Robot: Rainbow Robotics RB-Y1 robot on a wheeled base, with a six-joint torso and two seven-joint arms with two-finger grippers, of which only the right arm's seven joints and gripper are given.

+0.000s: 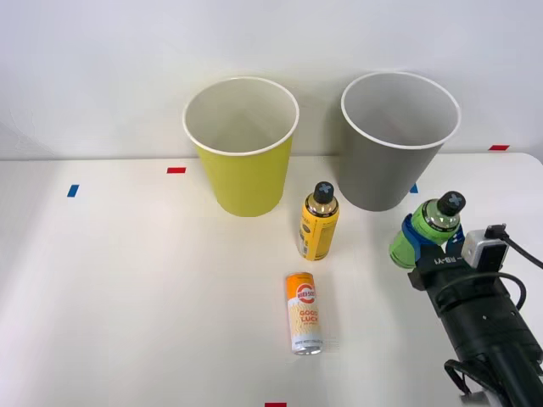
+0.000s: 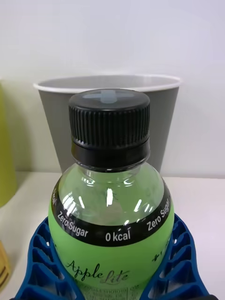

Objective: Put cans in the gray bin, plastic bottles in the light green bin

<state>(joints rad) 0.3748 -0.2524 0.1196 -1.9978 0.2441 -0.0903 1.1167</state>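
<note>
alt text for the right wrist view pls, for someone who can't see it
A bright green bottle with a black cross-marked cap stands upright between the right gripper's blue ribbed jaws, which press against both its sides. Behind it stands the gray bin on a white table, with the light green bin at the edge.

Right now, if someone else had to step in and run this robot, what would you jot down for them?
Right gripper: its blue fingers are closed around the green bottle, upright above the table in front of the gray bin.
Yellow bottle: upright, between the two bins, closer to the robot.
Can: lying on its side, nearer the robot.
Done: nothing seen in either bin.
Left: both bottles into the light green bin, can into the gray one.
</note>
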